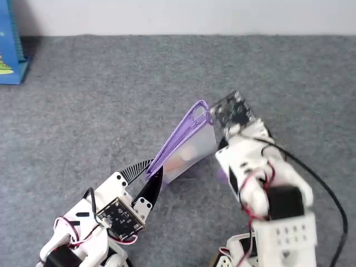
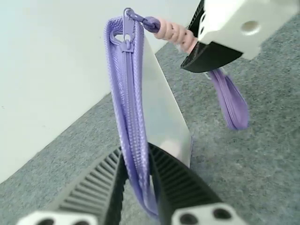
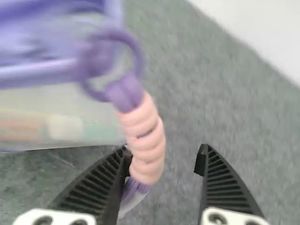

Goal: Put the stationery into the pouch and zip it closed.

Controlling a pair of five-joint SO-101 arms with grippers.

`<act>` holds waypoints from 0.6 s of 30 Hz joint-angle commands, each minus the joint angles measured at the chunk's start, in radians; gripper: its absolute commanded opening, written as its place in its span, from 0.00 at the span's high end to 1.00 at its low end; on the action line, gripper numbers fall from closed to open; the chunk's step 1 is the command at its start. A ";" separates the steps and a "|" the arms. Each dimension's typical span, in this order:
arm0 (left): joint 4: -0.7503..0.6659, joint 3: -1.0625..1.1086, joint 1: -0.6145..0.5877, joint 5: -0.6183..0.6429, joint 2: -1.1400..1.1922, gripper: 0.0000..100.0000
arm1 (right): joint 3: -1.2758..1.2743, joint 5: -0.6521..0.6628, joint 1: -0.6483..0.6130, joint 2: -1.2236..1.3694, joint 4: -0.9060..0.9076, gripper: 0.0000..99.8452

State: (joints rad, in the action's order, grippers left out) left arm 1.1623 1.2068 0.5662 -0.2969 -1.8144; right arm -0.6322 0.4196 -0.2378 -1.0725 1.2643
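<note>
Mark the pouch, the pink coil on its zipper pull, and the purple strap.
pouch (image 2: 164,108), left wrist view, clear side panel.
pink coil (image 3: 143,136), right wrist view, mid-coil.
purple strap (image 2: 232,103), left wrist view, mid-length.

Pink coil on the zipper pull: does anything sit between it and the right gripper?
Nothing visible does. The pink coil hangs between the open fingers of the right gripper, lying against one of them. The left gripper is shut on the pouch along its zipper edge, at the far end from the coil.

Grey felt tabletop, white wall behind, blue box at corner.
</note>
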 commanded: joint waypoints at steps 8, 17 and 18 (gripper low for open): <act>0.015 0.018 -0.003 -0.011 0.003 0.99 | -0.031 -0.011 -0.064 -0.045 -0.117 0.79; 0.015 0.018 -0.003 -0.011 0.003 0.99 | -0.046 0.034 -0.061 -0.036 -0.211 0.95; 0.015 0.018 -0.005 -0.011 0.003 0.99 | -0.046 0.069 -0.061 -0.041 -0.211 0.97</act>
State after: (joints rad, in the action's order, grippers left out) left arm 1.1623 1.2068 0.5662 -0.2969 -1.8144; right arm -0.6874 0.4273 -0.2977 -1.1155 1.0802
